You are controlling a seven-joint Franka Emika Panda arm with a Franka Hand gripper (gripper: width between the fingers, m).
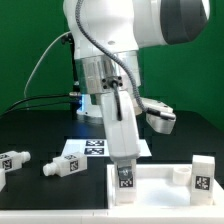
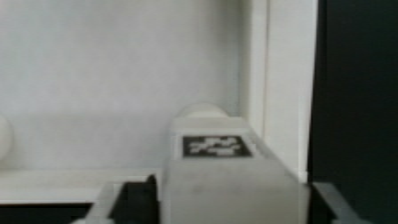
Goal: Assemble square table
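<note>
- Exterior view: one robot arm [image 1: 110, 30] reaches down over a black table [image 1: 40, 130]
- Its one claw [image 1: 122, 158] is pinching one white leg, the held leg [image 1: 124, 176], and holds it upright
- The held leg is at the corner of the one white table top [image 1: 160, 192] on the exterior view's left
- One more leg, the standing leg [image 1: 203, 176], is upright at the side of the table top on the exterior view's right
- Two legs lie on the black table on the exterior view's left, apart from the table top: the far lying leg [image 1: 12, 161] and the near lying leg [image 1: 64, 166]
- That makes four legs, and each shows black-and-white tags
- One marker board [image 1: 98, 148] lies flat behind the claw, partly hidden by it
- Wrist view: the picture is blurry
- The held leg [image 2: 222, 178] fills the middle and shows one tag [image 2: 217, 146]
- Dark fingers [image 2: 128, 205] sit on both sides of the leg
- Behind it is the flat table top [image 2: 107, 90] with its raised rim [image 2: 260, 60], then the black table [image 2: 356, 80]
</note>
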